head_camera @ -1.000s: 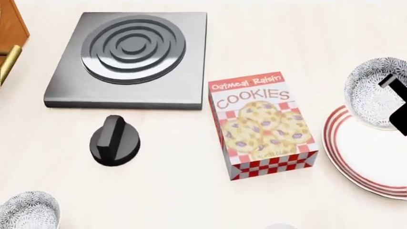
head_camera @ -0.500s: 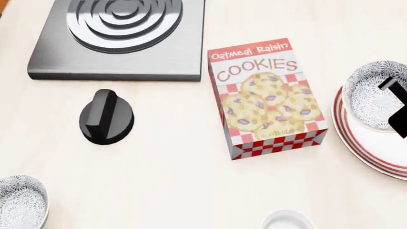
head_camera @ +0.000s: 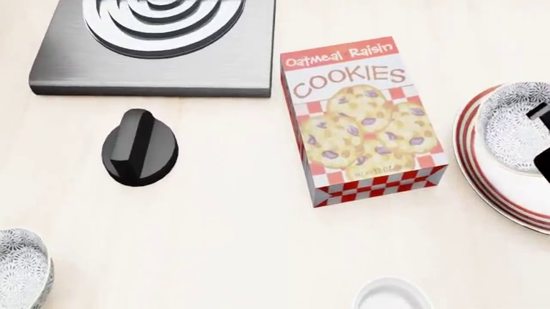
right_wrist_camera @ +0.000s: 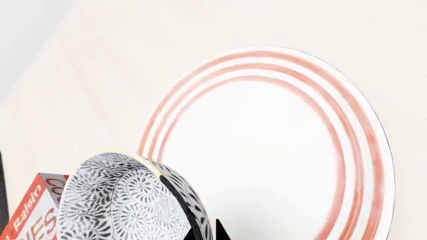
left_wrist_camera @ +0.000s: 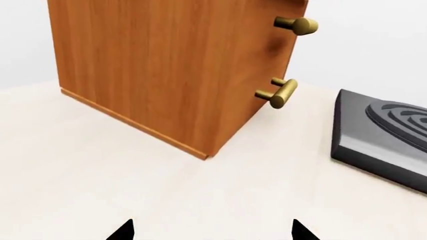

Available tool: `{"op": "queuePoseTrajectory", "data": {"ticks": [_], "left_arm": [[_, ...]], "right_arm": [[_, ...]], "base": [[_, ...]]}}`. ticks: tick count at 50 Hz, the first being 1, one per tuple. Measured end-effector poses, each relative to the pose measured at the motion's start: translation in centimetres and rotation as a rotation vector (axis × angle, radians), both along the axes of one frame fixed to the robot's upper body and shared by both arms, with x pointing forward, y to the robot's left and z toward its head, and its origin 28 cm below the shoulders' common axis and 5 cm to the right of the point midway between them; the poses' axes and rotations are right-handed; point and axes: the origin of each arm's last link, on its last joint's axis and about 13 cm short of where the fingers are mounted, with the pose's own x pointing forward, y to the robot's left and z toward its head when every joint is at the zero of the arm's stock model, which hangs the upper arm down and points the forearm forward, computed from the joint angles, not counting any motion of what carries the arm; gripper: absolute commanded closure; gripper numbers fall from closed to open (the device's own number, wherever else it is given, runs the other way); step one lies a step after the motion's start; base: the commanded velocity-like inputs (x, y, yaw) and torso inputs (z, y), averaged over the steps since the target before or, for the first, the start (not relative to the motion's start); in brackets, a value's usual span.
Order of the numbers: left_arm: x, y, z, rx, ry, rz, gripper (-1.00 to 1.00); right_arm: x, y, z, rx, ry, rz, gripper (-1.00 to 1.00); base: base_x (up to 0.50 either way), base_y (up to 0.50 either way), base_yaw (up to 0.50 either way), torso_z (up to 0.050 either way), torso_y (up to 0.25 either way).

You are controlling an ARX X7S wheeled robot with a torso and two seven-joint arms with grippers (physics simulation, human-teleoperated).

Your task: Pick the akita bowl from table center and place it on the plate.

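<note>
The akita bowl, grey-black floral on white, hangs at the far right over the plate's far-left part. My right gripper is shut on its rim, showing only as black pieces at the frame edge. In the right wrist view the bowl is held roughly upright, its rim pinched between the fingertips of the right gripper, above the red-ringed plate. My left gripper is open over bare table with nothing between its fingertips.
A cookie box lies left of the plate. A black knob, a grey hob, a second patterned bowl and a white cup share the table. A wooden cabinet stands ahead of the left gripper.
The head view has shifted, so the hob, knob and box sit higher in frame. The bowl in my right gripper has come further over the plate.
</note>
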Motion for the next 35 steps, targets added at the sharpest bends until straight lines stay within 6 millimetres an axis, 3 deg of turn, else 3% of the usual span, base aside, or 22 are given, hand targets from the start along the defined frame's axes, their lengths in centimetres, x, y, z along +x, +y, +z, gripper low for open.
{"op": "queuePoseTrajectory", "data": {"ticks": [12, 35], "left_arm": [[0.0, 0.0, 0.0, -0.007, 0.004, 0.003, -1.00], [-0.1, -0.1, 0.1, -0.013, 0.005, -0.003, -1.00]], "right_arm": [[0.5, -0.8, -0.1, 0.025, -0.037, -0.048, 1.00], [3.0, -2.4, -2.5, 0.068, -0.025, -0.135, 1.00]], "base": [[0.00, 0.00, 0.00, 0.000, 0.000], [0.00, 0.00, 0.00, 0.000, 0.000]]}}
